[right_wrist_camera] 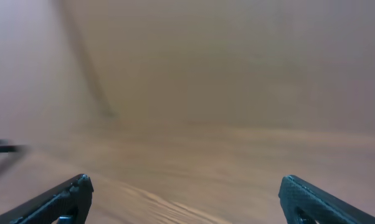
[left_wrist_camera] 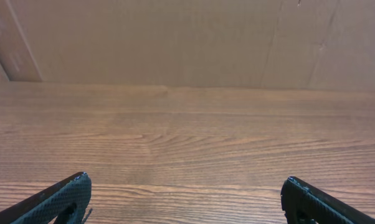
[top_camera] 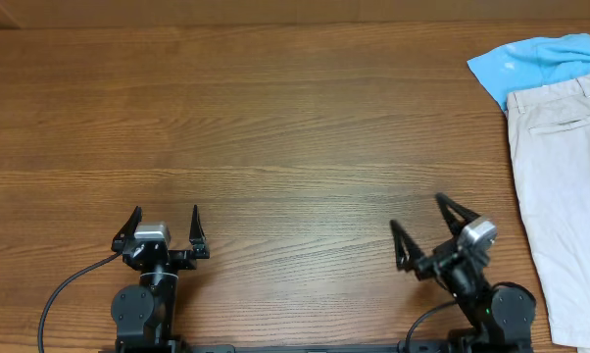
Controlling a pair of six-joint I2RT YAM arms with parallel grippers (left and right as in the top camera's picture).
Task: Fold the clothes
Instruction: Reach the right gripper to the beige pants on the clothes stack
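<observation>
The light beige shorts (top_camera: 567, 196) lie flat along the table's right edge in the overhead view, a welt pocket showing near the top. My right gripper (top_camera: 417, 226) is open and empty, left of the shorts and apart from them. My left gripper (top_camera: 165, 223) is open and empty at the front left, far from the shorts. Both wrist views show only bare wood between open fingers, in the left wrist view (left_wrist_camera: 184, 190) and in the blurred right wrist view (right_wrist_camera: 184, 190). The shorts do not show in either wrist view.
A light blue shirt (top_camera: 540, 61) lies at the back right, partly under the top of the shorts. The wooden table (top_camera: 275, 137) spreads across the view. A cardboard-coloured wall (left_wrist_camera: 187, 37) stands behind the table.
</observation>
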